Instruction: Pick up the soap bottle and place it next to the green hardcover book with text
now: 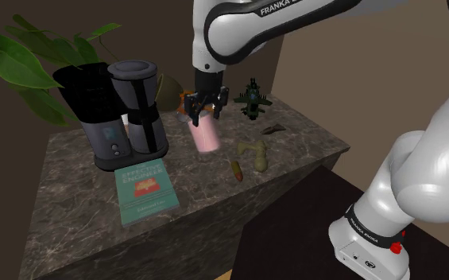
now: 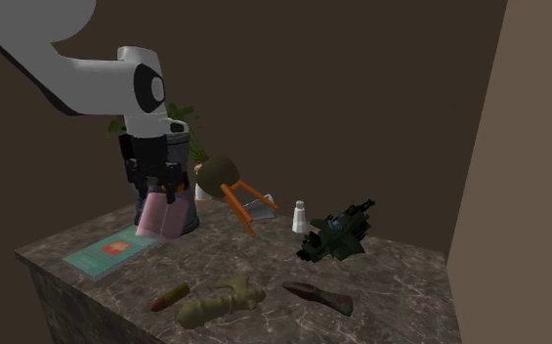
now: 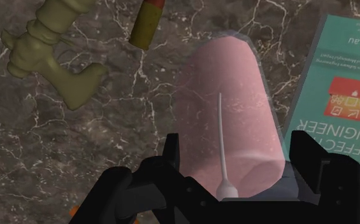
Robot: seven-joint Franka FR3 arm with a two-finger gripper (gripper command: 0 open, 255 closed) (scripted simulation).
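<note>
You have the dark marble counter (image 1: 71, 171), with the coffee maker (image 1: 123, 119) standing just behind the green book (image 1: 145, 189) that lies flat on it. The pink soap bottle (image 1: 206, 137) is upright near the book's long edge, its top clasped between the closed-in fingers of the gripper (image 1: 205, 116).

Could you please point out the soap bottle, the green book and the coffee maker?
soap bottle (image 3: 226, 108), wrist view, middle of its pink body.
green book (image 1: 145, 191), shoulder view, middle of its cover.
coffee maker (image 1: 137, 119), shoulder view, its grey cylinder.
</note>
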